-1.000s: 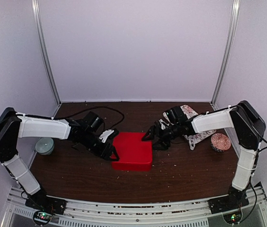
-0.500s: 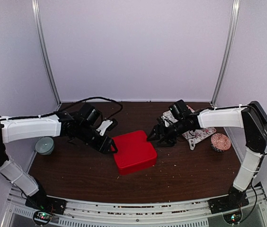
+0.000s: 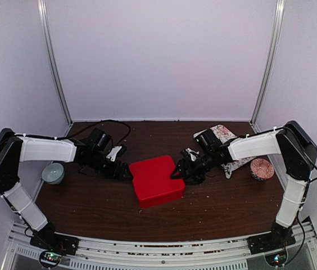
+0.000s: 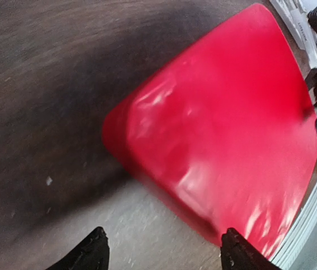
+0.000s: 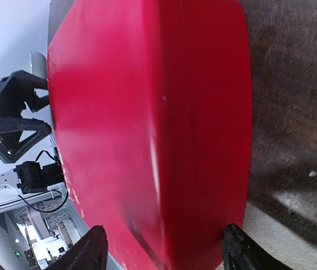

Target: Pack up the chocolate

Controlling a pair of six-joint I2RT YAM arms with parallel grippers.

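No chocolate shows in any view. A shut red box (image 3: 154, 181) lies turned at an angle on the middle of the dark wooden table (image 3: 220, 208). My left gripper (image 3: 126, 171) is low at the box's left corner, open. In the left wrist view only table lies between the jaws of that gripper (image 4: 164, 256), and the red box (image 4: 220, 129) is just ahead, its edge by the right finger. My right gripper (image 3: 176, 171) is at the box's right edge, open. In its own view the right gripper (image 5: 164, 250) has its jaws spread across the side wall of the red box (image 5: 147, 129).
A small grey-green bowl (image 3: 53, 172) stands at the table's left edge. A patterned bag (image 3: 229, 149) lies at the back right, under the right arm. A round pinkish-brown bowl (image 3: 261, 169) sits at the far right. Crumbs dot the tabletop.
The red box has turned and slid slightly left. My left gripper drew back from the box's side to its left corner. My right gripper came down against the box's right edge.
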